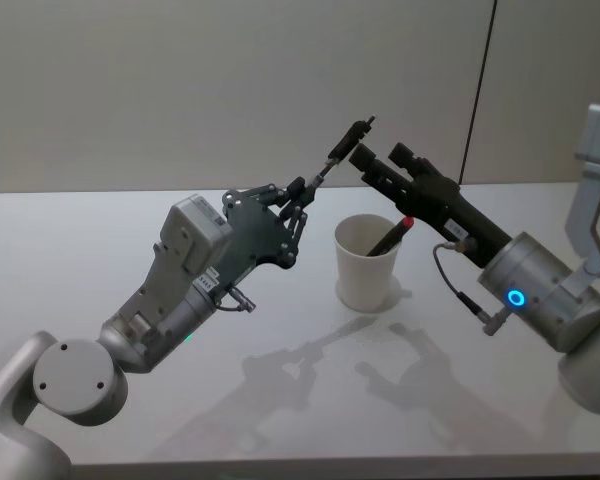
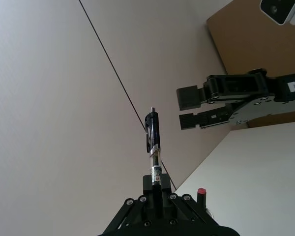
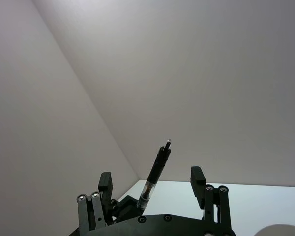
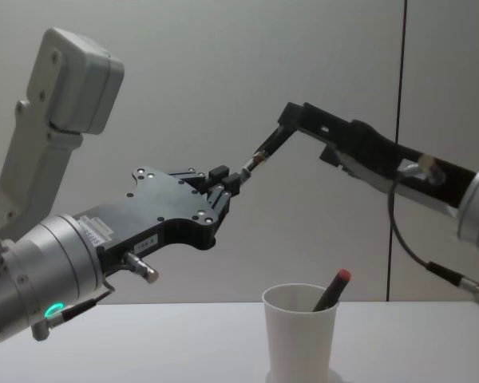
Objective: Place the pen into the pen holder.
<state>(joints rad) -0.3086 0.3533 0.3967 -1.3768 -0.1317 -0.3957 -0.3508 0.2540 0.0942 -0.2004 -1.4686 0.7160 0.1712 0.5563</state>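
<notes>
My left gripper point(image 1: 298, 197) is raised over the table and shut on the lower end of a dark pen point(image 1: 336, 152). The pen points up and away towards my right gripper point(image 1: 359, 156). In the left wrist view the pen point(image 2: 154, 132) rises straight out of the left gripper point(image 2: 156, 186), and the right gripper point(image 2: 187, 107) hangs open just beside its top. The right wrist view has the pen point(image 3: 156, 173) between the spread fingers point(image 3: 197, 177), touching neither. The white pen holder point(image 1: 368, 265) stands on the table below both grippers.
A second pen with a red end point(image 1: 397, 235) leans inside the pen holder point(image 4: 299, 335). The white table point(image 1: 280, 400) around the cup is bare, with a grey wall behind it.
</notes>
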